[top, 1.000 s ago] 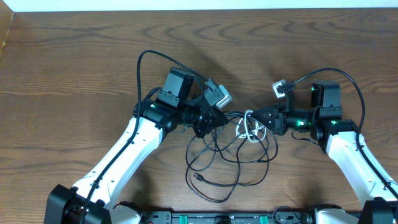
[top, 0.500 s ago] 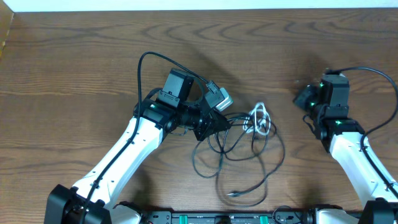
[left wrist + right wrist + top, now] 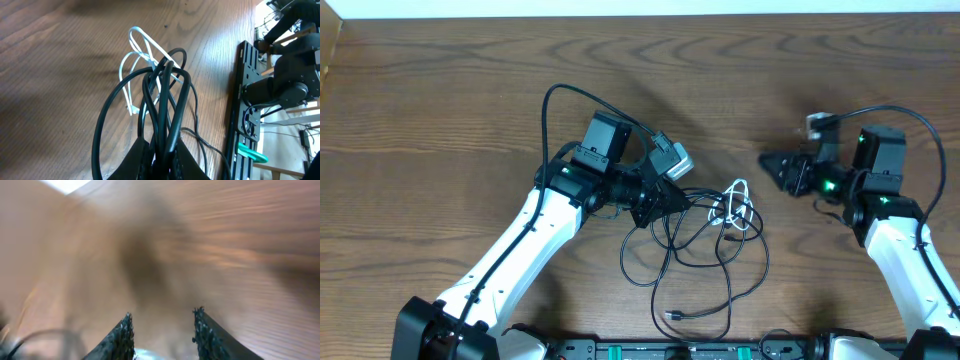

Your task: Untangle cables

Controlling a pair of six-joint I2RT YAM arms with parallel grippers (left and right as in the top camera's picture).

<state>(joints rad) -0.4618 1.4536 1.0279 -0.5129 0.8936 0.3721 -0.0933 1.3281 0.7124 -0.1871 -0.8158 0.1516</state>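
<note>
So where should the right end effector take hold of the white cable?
Probably at the upper loop of the white cable, which pokes out clear of the black cables. Come from the right: the left end effector clamps the black strands on the opposite side.

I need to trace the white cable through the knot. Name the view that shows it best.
Left wrist: the white cable loops close up, threaded among the black cables pinched by the left gripper. Overhead shows it small, in the tangle. Right wrist is blurred and shows none of it.
</note>
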